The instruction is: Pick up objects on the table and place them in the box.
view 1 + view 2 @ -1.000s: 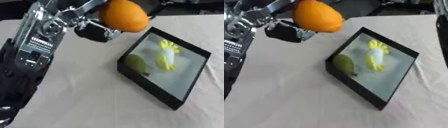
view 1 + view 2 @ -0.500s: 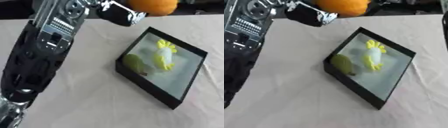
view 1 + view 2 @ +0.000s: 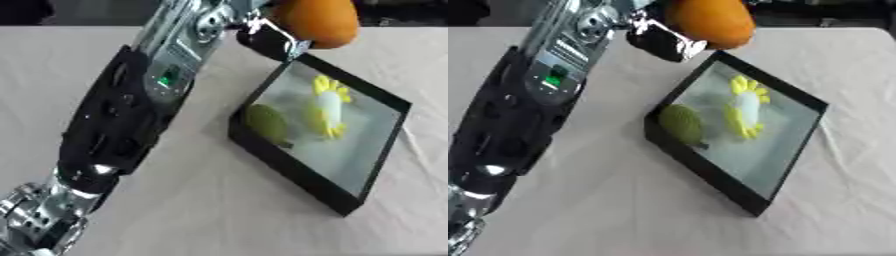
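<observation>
Orange fruit [image 3: 709, 21], held in the left hand [image 3: 656, 39], is now carried nearer the far corner of the black box [image 3: 702, 171], above it; release is judged imminent.

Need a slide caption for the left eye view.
Left hand carries an orange over the black box, which holds a green fruit and yellow-white toy.

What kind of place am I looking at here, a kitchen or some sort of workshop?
Most likely a robot test bench, not a kitchen. A plain cloth-covered table holds only a shallow black box with toy-like pieces inside, and a black and silver robot arm reaches over it, its left hand carrying an orange.
</observation>
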